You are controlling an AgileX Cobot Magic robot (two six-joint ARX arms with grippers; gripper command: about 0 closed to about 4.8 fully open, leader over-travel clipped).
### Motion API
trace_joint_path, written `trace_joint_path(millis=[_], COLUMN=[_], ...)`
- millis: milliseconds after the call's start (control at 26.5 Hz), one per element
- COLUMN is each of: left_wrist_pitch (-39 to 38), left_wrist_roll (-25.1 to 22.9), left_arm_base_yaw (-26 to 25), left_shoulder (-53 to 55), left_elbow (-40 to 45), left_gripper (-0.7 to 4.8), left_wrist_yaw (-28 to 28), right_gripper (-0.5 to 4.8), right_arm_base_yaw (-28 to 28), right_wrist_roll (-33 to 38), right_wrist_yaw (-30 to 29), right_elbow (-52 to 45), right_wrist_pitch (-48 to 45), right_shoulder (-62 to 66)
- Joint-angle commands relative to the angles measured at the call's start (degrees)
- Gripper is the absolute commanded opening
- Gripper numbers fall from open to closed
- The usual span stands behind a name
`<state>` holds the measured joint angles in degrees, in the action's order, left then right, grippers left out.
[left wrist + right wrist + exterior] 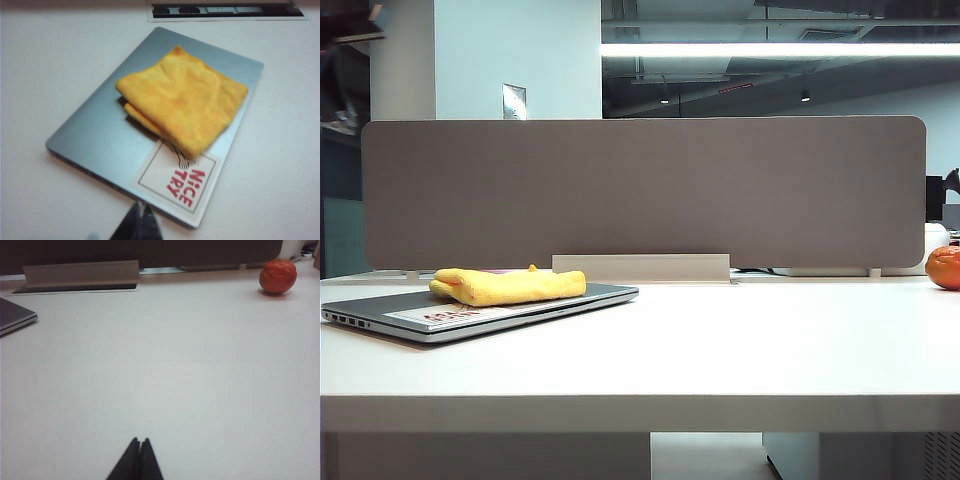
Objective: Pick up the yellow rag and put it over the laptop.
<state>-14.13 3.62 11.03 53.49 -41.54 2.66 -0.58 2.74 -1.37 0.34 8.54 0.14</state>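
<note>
Yellow rag [182, 102] folded on the closed laptop [100, 135].

From across the counter [720, 340] the rag sits as a thick bundle on the lid, toward the back edge, just touching the corner of the white sticker [175, 182] with red print. Left gripper [141, 220] hangs above the laptop's near edge, fingers pressed together, holding nothing. Right gripper [139, 457] hovers over bare counter (well away from the laptop), fingers likewise pressed together and empty. An orange ball [278, 275] rests far off to the right, by the grey divider [640, 190].
</note>
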Motion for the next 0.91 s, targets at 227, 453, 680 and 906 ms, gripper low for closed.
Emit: trace_joint_path(millis=[227,453,680,906], left_wrist_pitch=[1.38,0.63,0.46,0.48], left_wrist_roll=[0.04,0.26,0.2,-0.17], left_arm_base_yaw=[0.04,0.04,0.04,0.04], left_shoulder=[-14.8,-19.21,-19.19,-19.19], left_elbow=[10.93,13.42,13.42,13.42], left_gripper=[-0.06,-0.06,-0.06,-0.06], left_wrist_yaw=[0.15,-1.9,-4.61,-4.61], right_gripper=[-0.06,-0.06,-0.06,-0.06], right_arm_base_yaw=[0.0,-0.02,-0.02,-0.02], right_wrist_roll=[0.04,0.04,0.04,0.04], right_wrist_yaw=[0.15,0.15,0.15,0.15], right_elbow=[-0.22,-0.22,-0.22,-0.22], right_wrist_pitch=[-0.61,-0.61,-0.61,-0.63], right_shoulder=[-0.07,-0.07,-0.07,-0.07])
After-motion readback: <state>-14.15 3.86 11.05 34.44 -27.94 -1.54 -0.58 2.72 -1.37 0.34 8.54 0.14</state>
